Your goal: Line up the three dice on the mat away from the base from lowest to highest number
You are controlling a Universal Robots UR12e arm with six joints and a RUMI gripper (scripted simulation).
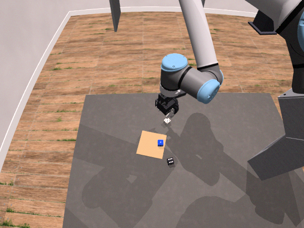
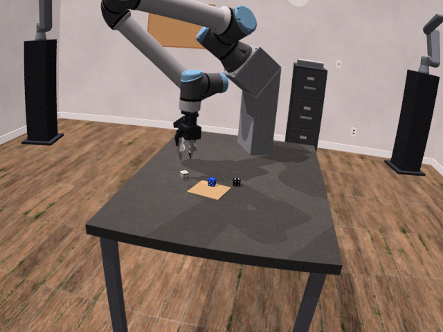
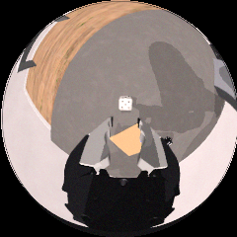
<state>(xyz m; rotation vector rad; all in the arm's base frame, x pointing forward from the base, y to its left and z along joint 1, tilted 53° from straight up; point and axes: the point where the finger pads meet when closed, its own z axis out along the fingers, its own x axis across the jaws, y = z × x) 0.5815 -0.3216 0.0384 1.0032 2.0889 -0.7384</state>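
- Three dice: a white die [image 1: 167, 120] [image 2: 184, 174] [image 3: 125, 103] showing five, a blue die [image 1: 160, 142] [image 2: 212, 181] showing one, a black die [image 1: 170, 161] [image 2: 236, 181] showing six.
- One tan mat [image 1: 149, 144] [image 2: 207, 191] [image 3: 127, 140]; only the blue die is on it, near its base-side edge. The white and black dice lie off it, near opposite corners of that edge.
- The two-jaw gripper [image 1: 167, 116] [image 2: 185, 157] [image 3: 124, 118] hangs above the table, partly open, gripping nothing.
- The dark grey table [image 1: 110, 110] [image 2: 160, 214] [image 3: 99, 74] stands on a plank floor [image 1: 80, 49] [image 2: 64, 279]; a black filing cabinet [image 2: 306, 98] stands beyond its far right corner in the exterior view.
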